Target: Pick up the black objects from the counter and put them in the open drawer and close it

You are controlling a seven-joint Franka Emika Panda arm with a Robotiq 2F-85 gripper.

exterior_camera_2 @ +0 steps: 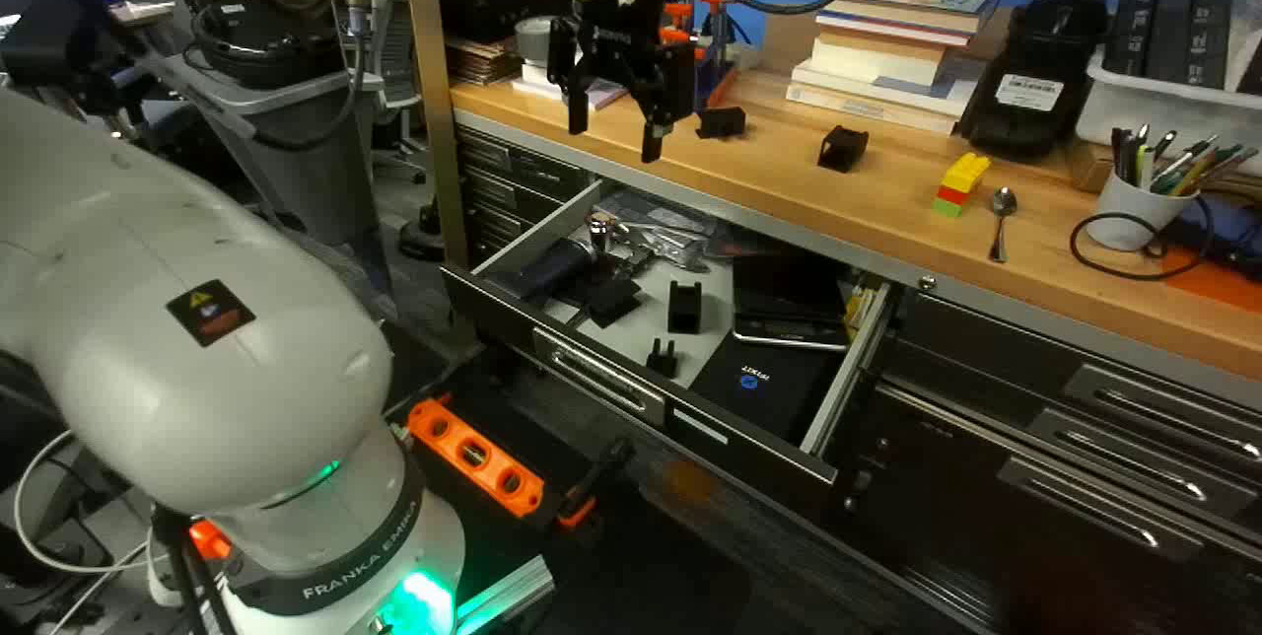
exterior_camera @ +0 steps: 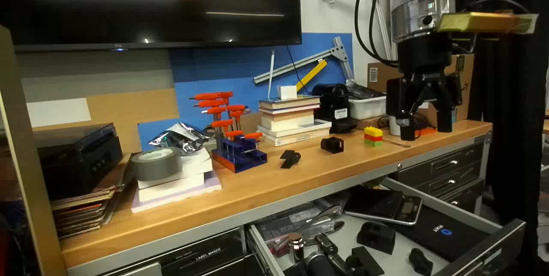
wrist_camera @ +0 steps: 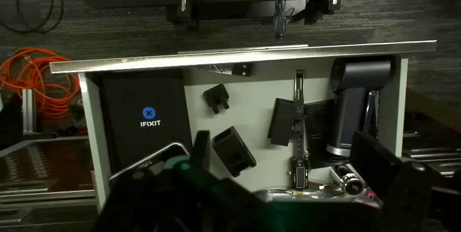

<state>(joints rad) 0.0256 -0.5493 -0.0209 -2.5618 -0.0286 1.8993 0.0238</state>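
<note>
Your arm (exterior_camera_2: 207,379) looms nearest; below the front edge of the worktop (exterior_camera: 257,181), the drawer (wrist_camera: 252,106) juts open, presumably to take the load. Over it, your fingers (exterior_camera: 408,133) spread wide around nothing, probably to straddle two black objects (exterior_camera: 291,159) lying between the worktop's front and back edges.

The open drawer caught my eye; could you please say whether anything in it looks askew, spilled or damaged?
In the drawer, the silver-edged device looks askew, lying at an angle and overlapping the black IFIXIT item. I see no spill or damage.
</note>
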